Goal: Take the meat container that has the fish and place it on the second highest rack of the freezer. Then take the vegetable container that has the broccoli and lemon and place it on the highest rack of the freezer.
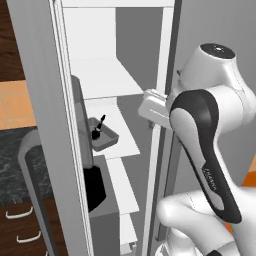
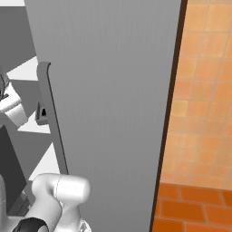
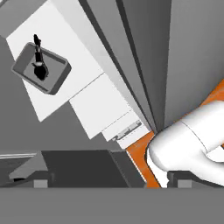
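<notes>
Fish (image 1: 97,128), one, lies in one grey tray (image 1: 107,141) on a freezer (image 1: 107,80) shelf; my gripper (image 3: 111,178) hangs spread away from it.

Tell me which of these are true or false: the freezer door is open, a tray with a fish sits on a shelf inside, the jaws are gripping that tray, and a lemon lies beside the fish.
1. The freezer door is open. True.
2. A grey tray holding the fish sits on a white shelf. True.
3. The jaws are gripping the tray. False: they stand open and empty, away from it.
4. A lemon lies beside the fish. False: the fish is alone in its tray.
</notes>
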Controlling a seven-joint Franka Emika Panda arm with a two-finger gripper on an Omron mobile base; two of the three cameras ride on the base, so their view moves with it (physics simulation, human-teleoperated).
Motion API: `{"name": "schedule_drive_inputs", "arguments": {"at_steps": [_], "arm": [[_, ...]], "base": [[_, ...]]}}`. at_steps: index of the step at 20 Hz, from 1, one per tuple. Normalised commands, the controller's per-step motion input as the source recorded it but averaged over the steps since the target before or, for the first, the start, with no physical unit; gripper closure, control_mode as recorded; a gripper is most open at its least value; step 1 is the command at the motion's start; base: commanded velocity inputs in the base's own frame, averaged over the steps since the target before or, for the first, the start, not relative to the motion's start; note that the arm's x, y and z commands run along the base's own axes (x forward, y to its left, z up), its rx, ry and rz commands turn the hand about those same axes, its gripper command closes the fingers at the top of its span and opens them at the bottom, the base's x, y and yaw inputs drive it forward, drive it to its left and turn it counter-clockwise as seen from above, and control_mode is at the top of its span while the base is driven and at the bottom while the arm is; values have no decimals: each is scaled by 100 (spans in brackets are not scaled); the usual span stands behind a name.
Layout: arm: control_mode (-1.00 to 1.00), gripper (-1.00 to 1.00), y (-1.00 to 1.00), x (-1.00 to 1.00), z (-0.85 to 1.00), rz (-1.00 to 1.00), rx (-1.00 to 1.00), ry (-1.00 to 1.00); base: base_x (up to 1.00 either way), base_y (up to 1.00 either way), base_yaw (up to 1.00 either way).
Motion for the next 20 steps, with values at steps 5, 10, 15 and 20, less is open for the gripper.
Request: {"name": "schedule_drive_inputs", "arguments": {"at_steps": [5,10,15,20], "arm": [[-100,-100,-50,-16,-5,24,-17,5],[-100,-100,-4,16,-29,4,-6,2],[100,-100,0,5,-10,0,-1,1],[100,-100,0,0,0,0,0,0]], "base": [[0,0,0],[0,0,0],[-6,-12,1],[-19,-49,53]]}}
